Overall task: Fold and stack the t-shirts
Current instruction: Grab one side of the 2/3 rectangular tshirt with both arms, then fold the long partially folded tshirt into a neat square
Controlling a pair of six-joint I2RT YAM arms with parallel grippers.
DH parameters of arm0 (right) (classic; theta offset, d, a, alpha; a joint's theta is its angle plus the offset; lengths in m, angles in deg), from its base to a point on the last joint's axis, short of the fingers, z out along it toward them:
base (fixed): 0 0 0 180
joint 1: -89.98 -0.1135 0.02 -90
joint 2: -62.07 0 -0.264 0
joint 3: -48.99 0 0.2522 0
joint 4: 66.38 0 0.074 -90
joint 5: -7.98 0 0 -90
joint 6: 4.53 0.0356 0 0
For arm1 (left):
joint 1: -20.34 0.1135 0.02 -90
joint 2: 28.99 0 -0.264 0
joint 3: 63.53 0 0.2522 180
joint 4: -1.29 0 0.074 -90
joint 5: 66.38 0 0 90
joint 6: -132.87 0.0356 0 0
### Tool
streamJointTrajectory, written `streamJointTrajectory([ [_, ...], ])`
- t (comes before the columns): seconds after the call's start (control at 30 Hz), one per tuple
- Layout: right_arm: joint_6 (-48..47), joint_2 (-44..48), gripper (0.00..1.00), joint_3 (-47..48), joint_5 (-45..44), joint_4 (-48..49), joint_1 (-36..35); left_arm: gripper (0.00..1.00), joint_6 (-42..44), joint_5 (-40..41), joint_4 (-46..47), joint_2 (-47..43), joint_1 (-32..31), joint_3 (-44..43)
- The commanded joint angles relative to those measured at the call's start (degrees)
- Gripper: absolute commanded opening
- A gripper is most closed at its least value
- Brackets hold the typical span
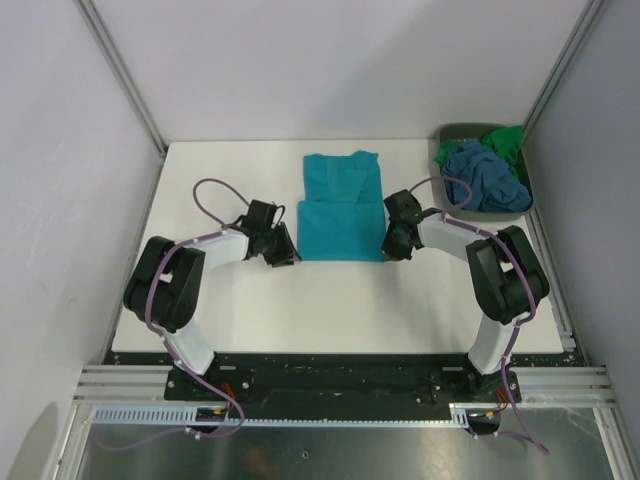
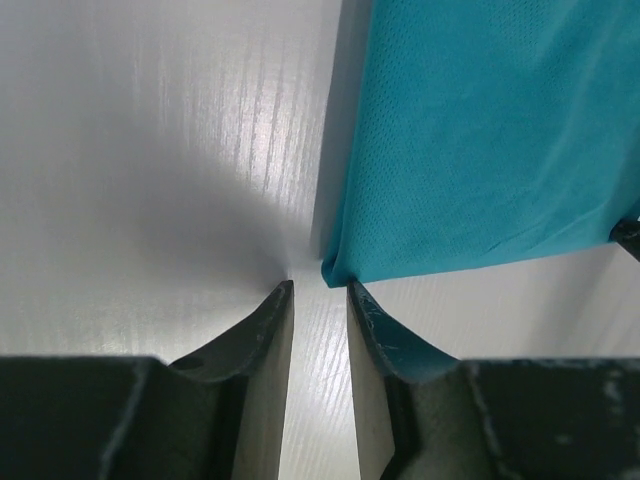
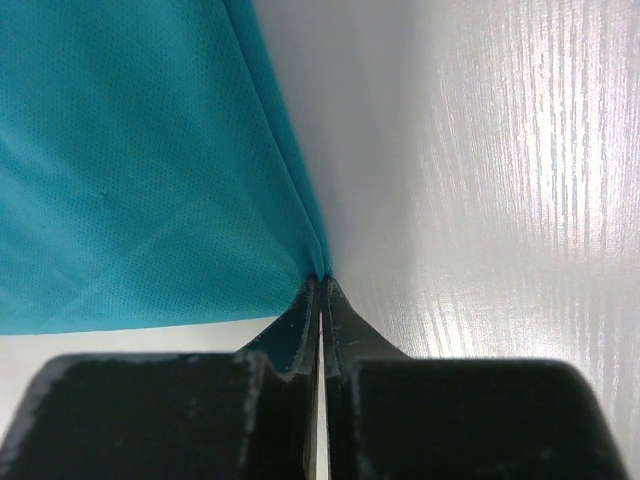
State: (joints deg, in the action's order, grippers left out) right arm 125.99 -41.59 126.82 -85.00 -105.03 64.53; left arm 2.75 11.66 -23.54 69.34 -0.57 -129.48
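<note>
Teal t-shirt mid-fold, a gripper at each near corner.
It lies part-folded mid-worktop; the slate-blue t-shirt and green t-shirt sit in the bin. The right gripper is pressed shut at the near-right corner, though it is unclear whether cloth is caught. The left gripper is narrowly parted and empty, just beside the near-left corner. It probably needs to pinch that corner next.
</note>
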Motion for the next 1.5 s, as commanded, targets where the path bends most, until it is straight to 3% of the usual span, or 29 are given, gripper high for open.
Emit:
streamJointTrajectory([
  [0.0, -0.15, 1.33, 0.00, -0.87, -0.80, -0.47, -0.39, 0.33, -1.50, 1.59, 2.05, 0.88, -0.87, -0.80],
  [0.37, -0.48, 1.52, 0.00, -0.86, -0.58, -0.53, -0.20, 0.30, -2.43, 2.00, 2.53, 2.75, -1.28, -2.10],
  [0.47, -0.67, 1.58, 0.00, -0.86, -0.40, -0.56, -0.13, 0.24, -2.70, 2.33, 2.52, 3.08, -1.62, -2.22],
  [0.67, -1.60, 2.14, 0.00, -0.83, -0.36, -1.04, -0.12, 0.02, -2.50, 2.17, 2.54, 2.97, -2.83, -2.60],
  [0.8, -2.39, 3.74, 0.00, -1.25, -0.09, -2.05, -0.39, 0.00, -2.64, 1.93, 2.53, 0.39, -3.34, -0.99],
  [1.17, 2.82, 20.42, 0.00, -16.34, 0.14, -1.57, -6.66, 0.00, -6.88, 3.21, 2.42, -21.09, -7.94, 16.23],
  [1.33, 9.25, 31.65, 0.00, -21.72, -2.78, -6.49, -13.13, 0.00, -12.02, 3.92, 0.94, -36.70, -11.93, 25.71],
  [1.47, 14.22, 39.70, 0.00, -22.97, -6.35, -11.72, -19.18, 0.00, -14.50, 5.83, -2.95, -46.17, -15.06, 28.20],
])
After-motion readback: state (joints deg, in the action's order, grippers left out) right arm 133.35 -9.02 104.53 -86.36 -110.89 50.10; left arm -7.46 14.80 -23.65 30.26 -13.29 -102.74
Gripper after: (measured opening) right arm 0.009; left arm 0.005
